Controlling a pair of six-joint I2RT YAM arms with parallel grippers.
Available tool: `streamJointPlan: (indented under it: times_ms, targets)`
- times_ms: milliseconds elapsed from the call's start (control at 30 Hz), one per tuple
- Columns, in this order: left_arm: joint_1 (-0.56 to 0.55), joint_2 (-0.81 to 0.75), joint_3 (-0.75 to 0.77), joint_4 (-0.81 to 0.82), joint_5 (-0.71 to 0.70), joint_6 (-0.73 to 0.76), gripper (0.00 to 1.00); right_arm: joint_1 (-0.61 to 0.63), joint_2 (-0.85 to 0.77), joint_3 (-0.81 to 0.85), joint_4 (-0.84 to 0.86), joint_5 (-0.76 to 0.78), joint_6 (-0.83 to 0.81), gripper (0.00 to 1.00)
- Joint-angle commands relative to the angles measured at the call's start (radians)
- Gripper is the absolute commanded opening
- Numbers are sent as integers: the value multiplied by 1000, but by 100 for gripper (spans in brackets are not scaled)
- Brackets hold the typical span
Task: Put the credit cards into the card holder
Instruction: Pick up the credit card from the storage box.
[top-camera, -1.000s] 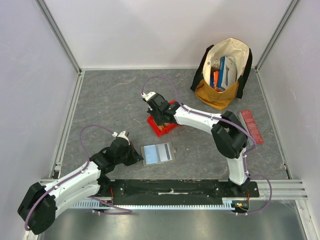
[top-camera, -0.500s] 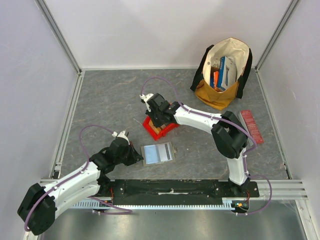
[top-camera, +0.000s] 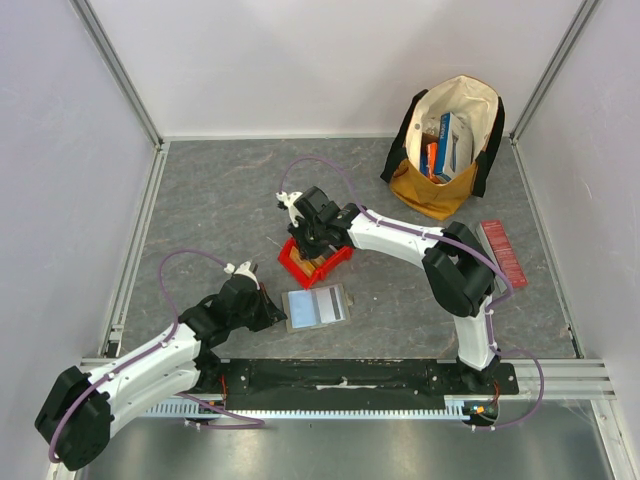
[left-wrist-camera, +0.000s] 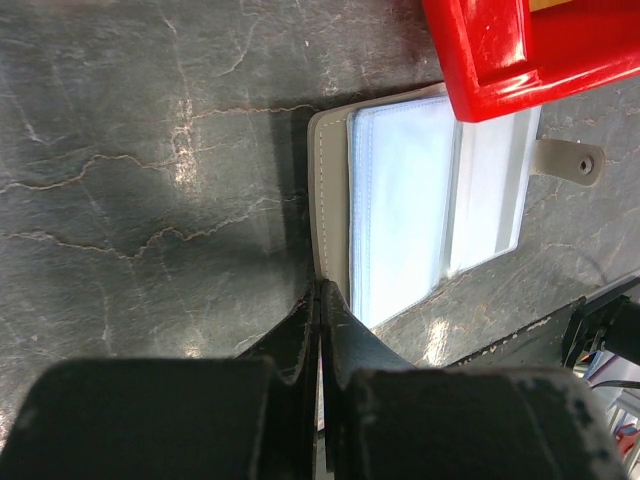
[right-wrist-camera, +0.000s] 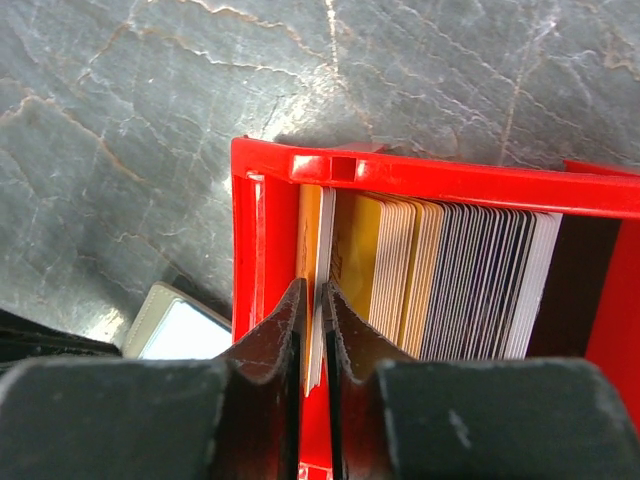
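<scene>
The credit cards (right-wrist-camera: 450, 270) stand on edge, packed in a red bin (right-wrist-camera: 400, 170), which sits mid-table (top-camera: 292, 262). My right gripper (right-wrist-camera: 312, 290) reaches into the bin's left end (top-camera: 313, 240). It is shut on a white card (right-wrist-camera: 322, 230) with an orange card beside it. The card holder (top-camera: 318, 306) lies open just in front of the bin, its clear sleeves up (left-wrist-camera: 400, 200); a corner of it shows in the right wrist view (right-wrist-camera: 175, 325). My left gripper (left-wrist-camera: 320, 288) is shut, its tips touching the holder's left cover edge (top-camera: 272, 312).
A cream and tan tote bag (top-camera: 447, 140) with colourful boxes stands at the back right. A long red ribbed box (top-camera: 503, 252) lies by the right wall. The red bin overlaps the holder's far corner in the left wrist view (left-wrist-camera: 500, 40).
The right gripper and the red bin have shifted a little left and nearer the card holder, and its jaws have closed slightly on the card. The left arm is still.
</scene>
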Motion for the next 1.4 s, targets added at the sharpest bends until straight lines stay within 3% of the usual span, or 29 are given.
streamJointPlan:
  times_ms: [0, 433, 600, 900, 1367]
  targets:
    - [4, -7, -2, 20, -2, 5, 2, 1, 12, -7, -7, -101, -2, 17]
    - [4, 4, 2, 22, -5, 8, 2, 6, 13, -37, -21, -159, -30, 23]
    - [6, -1, 4, 17, -7, 8, 2, 7, -4, -37, -4, -150, -25, 1]
    - [6, -2, 6, 10, -8, 10, 2, 9, -96, -48, 37, -43, 4, 0]
    - [4, -5, 4, 8, -10, 8, 2, 10, -248, -103, 94, 307, 60, 0]
